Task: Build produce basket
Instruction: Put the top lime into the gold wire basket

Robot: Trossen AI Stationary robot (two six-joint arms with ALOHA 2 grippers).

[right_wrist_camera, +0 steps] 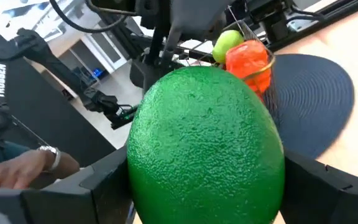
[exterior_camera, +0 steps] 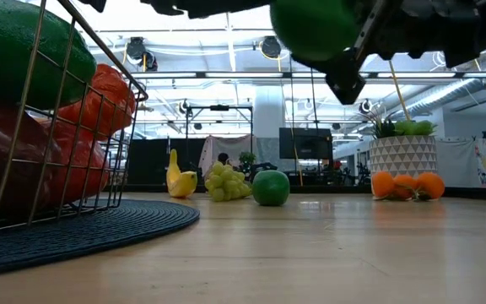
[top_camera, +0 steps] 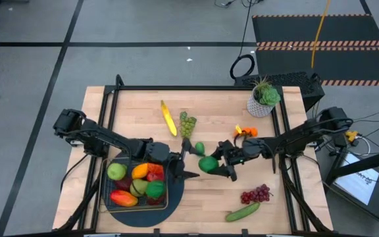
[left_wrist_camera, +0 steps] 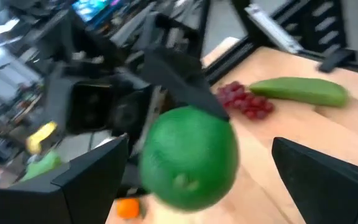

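The right gripper (top_camera: 217, 164) is clamping a green lime (top_camera: 208, 164) just beside the basket (top_camera: 108, 197), above the table. The left gripper (top_camera: 184, 160) is facing it, jaws spread wide, empty. "TROSSEN" is showing on a dark arm (right_wrist_camera: 0, 81).

A: Where do we see the basket (top_camera: 135, 198)?
B: Lower left of the overhead frame, on the mat (top_camera: 170, 197), with produce (top_camera: 137, 181) inside it.
A: And at the centre?
B: The right gripper (top_camera: 210, 164) holds a lime (top_camera: 207, 164) above the desk (top_camera: 209, 197), just right of the left gripper (top_camera: 188, 161).
A: The rest?
B: Banana (top_camera: 169, 118) and grapes (top_camera: 187, 124) above centre, plant (top_camera: 263, 97) upper right, cucumber (top_camera: 243, 211) lower right.
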